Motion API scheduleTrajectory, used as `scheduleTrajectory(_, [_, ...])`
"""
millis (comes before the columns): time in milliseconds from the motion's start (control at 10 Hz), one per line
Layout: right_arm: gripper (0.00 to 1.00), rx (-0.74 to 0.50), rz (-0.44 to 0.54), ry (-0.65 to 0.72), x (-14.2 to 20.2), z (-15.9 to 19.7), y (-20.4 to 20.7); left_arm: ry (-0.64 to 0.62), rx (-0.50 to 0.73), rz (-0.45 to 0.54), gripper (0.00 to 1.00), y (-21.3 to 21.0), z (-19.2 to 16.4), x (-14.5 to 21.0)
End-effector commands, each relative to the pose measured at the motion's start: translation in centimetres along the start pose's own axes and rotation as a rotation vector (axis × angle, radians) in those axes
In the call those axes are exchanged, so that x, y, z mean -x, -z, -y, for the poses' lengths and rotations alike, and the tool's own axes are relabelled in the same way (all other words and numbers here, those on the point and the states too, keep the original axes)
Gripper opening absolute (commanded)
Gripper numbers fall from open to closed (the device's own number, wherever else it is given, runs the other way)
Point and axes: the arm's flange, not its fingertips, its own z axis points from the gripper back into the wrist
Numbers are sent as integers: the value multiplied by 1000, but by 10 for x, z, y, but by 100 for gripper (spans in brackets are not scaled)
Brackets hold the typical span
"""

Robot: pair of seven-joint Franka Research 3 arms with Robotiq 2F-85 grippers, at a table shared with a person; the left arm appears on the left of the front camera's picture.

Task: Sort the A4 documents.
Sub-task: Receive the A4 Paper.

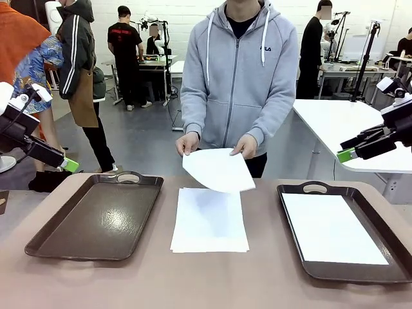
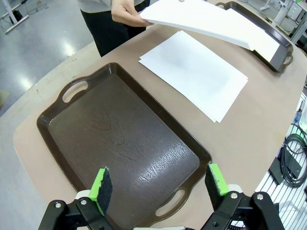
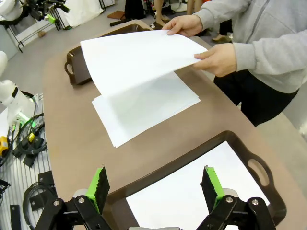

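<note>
A stack of white A4 documents (image 1: 210,221) lies on the table between two dark brown trays. The person at the far side holds one sheet (image 1: 219,170) up by its far edge with both hands, its free end drooping over the stack. This sheet (image 3: 136,60) also hangs over the stack (image 3: 144,110) in the right wrist view. Another sheet (image 1: 331,226) lies flat in the right tray (image 1: 302,190). The left tray (image 1: 96,215) holds nothing. My left gripper (image 2: 159,184) hovers open above the left tray's near end. Open too, my right gripper (image 3: 153,184) hangs over the right tray.
The brown tabletop (image 1: 212,280) has bare room in front of the stack. Both arms stay raised at the sides, left arm (image 1: 29,138) and right arm (image 1: 380,138). A white table (image 1: 347,122) stands behind at the right. Cables (image 3: 26,139) lie beside the table.
</note>
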Motion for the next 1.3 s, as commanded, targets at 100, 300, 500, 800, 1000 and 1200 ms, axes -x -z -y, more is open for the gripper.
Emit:
scheduleTrajectory(100, [100, -1, 1, -5, -1, -1, 0, -1, 7, 2, 100, 0, 0, 1])
scheduleTrajectory(300, [100, -1, 1, -5, -1, -1, 0, -1, 7, 2, 100, 0, 0, 1])
scheduleTrajectory(500, [100, -1, 1, -5, -1, -1, 0, -1, 7, 2, 100, 0, 0, 1])
scheduleTrajectory(800, [100, -1, 1, -5, -1, -1, 0, -1, 7, 2, 100, 0, 0, 1])
scheduleTrajectory(1000, [100, -1, 1, -5, -1, -1, 0, -1, 7, 2, 100, 0, 0, 1])
scheduleTrajectory(1200, [100, -1, 1, -5, -1, -1, 0, -1, 7, 2, 100, 0, 0, 1])
